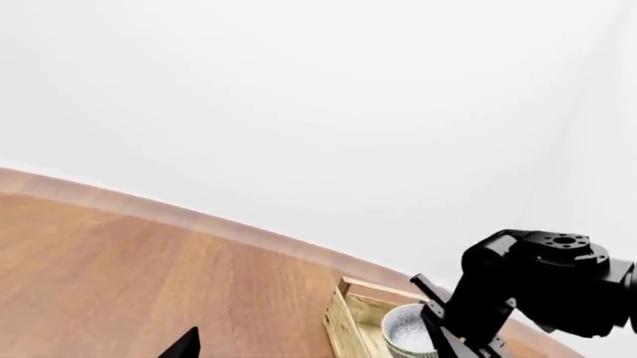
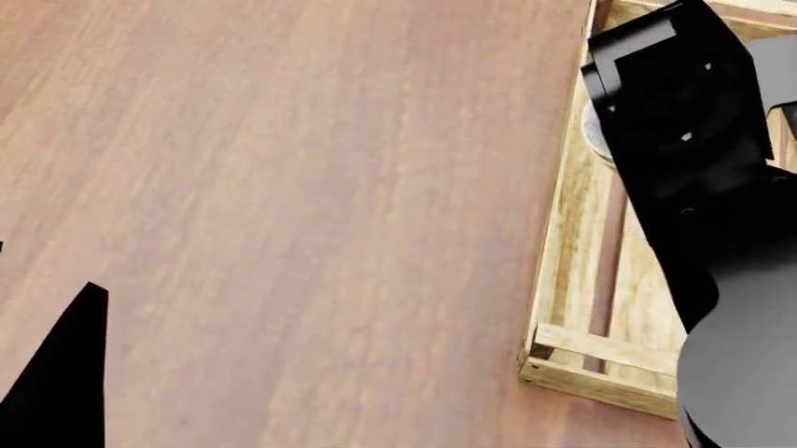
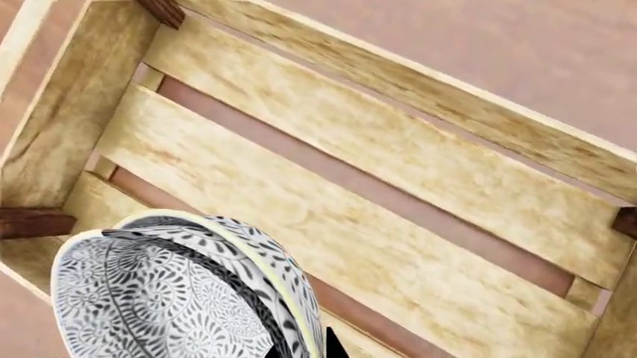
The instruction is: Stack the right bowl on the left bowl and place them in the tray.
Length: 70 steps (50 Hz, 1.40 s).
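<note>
Right wrist view — stacked bowls (image 3: 169, 291) over tray (image 3: 398, 216).

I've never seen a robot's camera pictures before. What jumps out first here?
The patterned black-and-white bowls, one nested in the other, are held above one end of the pale wooden tray, over its slatted bottom. In the head view the right arm, big and black, hangs over that tray and hides most of the bowls; the rest is bare reddish-brown table.

Stacked bowls (image 3: 169, 291) — held above tray (image 3: 418, 171)
</note>
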Tool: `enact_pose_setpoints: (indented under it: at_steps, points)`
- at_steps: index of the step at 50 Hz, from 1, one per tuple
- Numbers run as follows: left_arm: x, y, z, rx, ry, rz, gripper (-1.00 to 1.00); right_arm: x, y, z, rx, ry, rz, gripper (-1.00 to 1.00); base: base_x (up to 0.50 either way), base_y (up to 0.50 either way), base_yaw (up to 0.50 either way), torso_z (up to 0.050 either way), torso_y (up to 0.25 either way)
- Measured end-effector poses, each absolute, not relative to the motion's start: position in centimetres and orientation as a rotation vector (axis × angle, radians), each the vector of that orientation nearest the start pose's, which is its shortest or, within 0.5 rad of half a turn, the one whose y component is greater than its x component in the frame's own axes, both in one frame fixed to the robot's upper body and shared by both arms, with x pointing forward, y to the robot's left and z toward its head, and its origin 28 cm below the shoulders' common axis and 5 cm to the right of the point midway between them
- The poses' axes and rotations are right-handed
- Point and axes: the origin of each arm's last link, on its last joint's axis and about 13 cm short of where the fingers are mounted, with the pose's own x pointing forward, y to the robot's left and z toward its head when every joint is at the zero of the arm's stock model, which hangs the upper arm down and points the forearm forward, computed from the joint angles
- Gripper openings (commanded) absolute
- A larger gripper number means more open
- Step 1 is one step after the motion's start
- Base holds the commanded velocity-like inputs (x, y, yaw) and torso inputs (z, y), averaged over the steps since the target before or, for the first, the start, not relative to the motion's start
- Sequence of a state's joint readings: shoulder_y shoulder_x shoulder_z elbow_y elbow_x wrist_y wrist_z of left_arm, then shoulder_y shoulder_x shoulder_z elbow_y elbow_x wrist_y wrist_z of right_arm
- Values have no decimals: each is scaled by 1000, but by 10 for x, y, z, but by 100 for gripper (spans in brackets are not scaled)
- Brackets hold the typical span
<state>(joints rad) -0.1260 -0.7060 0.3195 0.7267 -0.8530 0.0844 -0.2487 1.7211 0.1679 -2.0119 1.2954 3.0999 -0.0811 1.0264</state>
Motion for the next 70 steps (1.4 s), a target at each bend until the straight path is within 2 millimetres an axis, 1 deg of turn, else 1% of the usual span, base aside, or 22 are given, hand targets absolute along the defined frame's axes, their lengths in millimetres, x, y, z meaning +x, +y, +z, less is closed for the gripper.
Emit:
enact_pose_setpoints:
  at_steps: [14, 25, 47, 70]
  points:
    - [178, 225, 175, -297, -455, -492, 100, 437, -118, 311, 1098, 537, -852, -100, 0, 0, 0, 0, 1]
    - [179, 225, 174, -296, -452, -491, 100, 437, -119, 303, 1113, 548, -830, -100, 0, 0, 0, 1, 1]
    - [180, 224, 171, -293, -443, -492, 100, 436, -136, 289, 1172, 526, -821, -100, 0, 0, 0, 0, 0]
    - [181, 223, 169, -292, -437, -493, 100, 436, -143, 274, 1201, 507, -787, -100, 0, 0, 0, 0, 1]
